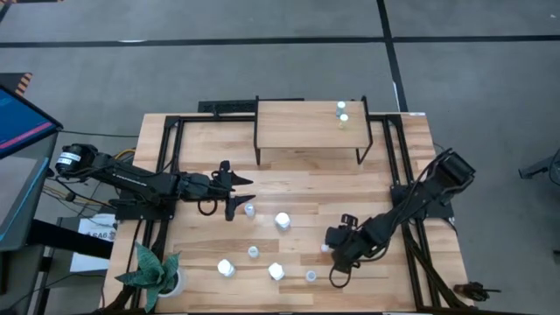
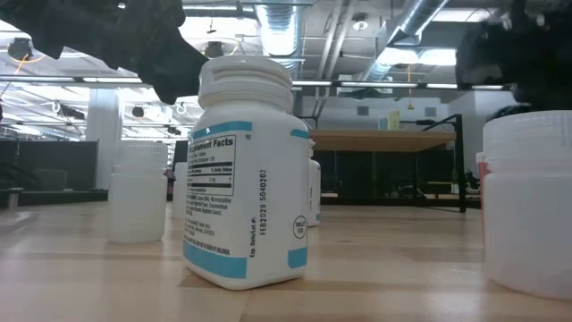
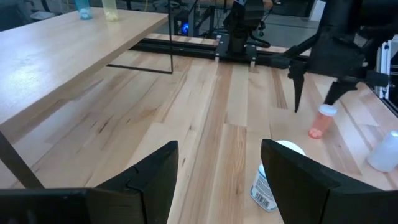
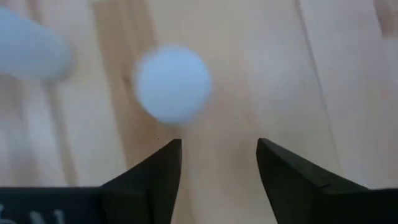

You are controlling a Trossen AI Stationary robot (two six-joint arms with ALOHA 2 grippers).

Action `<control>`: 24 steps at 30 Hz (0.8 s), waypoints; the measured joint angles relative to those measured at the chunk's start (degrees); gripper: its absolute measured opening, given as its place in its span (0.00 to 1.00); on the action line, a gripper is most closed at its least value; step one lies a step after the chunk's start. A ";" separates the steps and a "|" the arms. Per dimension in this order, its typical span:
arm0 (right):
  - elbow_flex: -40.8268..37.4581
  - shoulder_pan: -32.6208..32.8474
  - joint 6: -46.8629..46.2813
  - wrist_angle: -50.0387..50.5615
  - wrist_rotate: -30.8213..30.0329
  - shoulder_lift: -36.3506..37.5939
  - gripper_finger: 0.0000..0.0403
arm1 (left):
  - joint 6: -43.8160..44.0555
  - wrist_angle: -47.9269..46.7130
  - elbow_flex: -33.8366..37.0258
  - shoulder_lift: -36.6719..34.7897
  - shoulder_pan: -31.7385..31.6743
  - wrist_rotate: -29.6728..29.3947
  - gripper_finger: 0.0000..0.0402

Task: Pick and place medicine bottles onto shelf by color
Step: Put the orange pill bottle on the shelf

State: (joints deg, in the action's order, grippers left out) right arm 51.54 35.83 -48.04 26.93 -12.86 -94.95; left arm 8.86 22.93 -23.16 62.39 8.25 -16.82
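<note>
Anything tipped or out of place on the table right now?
No: the small orange bottle under the right claw stands straight. Nothing stands out.

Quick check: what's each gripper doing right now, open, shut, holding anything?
Left gripper: open, holding nothing, above the table near a small bottle.
Right gripper: open, holding nothing, over a white-capped bottle.

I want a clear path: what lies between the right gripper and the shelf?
In the high view, only bare tabletop separates the right gripper from the shelf; no bottle stands on that stretch.
</note>
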 joint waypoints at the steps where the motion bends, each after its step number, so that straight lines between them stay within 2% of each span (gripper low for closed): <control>1: 0.04 0.00 1.12 -1.07 -0.16 0.09 0.59 | 0.00 -0.01 0.00 0.00 0.00 0.00 0.55; 9: 0.04 -0.29 3.56 -5.67 -3.81 0.00 0.59 | -0.02 0.12 0.00 0.00 0.00 -0.04 0.55; 18: 0.04 -1.83 6.50 -9.49 -4.08 -0.01 0.58 | -0.02 -0.01 0.00 0.00 0.00 -0.04 0.55; 24: 0.04 -1.90 6.50 -9.20 -3.75 -0.01 0.52 | -0.02 -0.04 0.00 0.00 0.00 -0.04 0.55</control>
State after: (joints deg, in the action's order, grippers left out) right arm 51.57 33.93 -41.54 17.73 -16.61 -94.96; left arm 8.84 22.89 -23.16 62.39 8.25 -16.86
